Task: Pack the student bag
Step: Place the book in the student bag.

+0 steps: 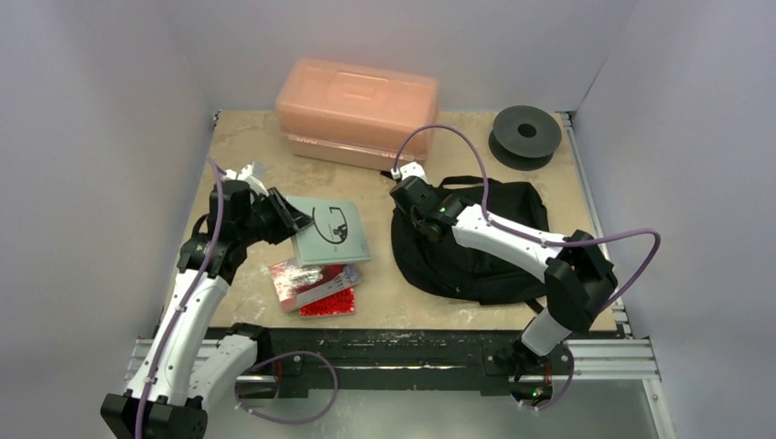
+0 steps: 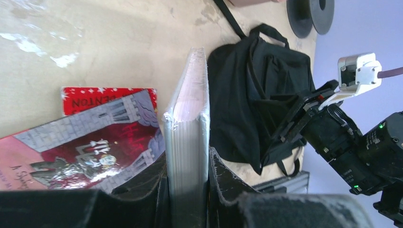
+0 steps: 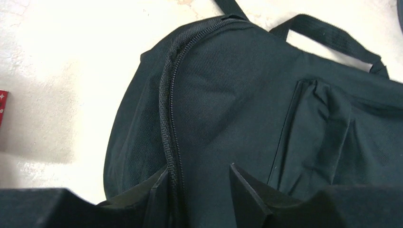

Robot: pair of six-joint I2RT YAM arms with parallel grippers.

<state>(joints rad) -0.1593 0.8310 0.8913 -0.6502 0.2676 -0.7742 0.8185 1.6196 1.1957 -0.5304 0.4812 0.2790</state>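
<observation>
The student bag lies flat on the right half of the table, black, its zip running up the left side. My right gripper presses into the bag's upper-left edge. In the right wrist view its jaws close on a bulge of bag fabric with the zip against the left finger. My left gripper is shut on a grey book, pinching its edge and holding it tilted above the table, left of the bag.
Two more books lie stacked under and in front of the grey one, the top one red and grey. A translucent orange-pink box stands at the back. A black spool sits at the back right corner.
</observation>
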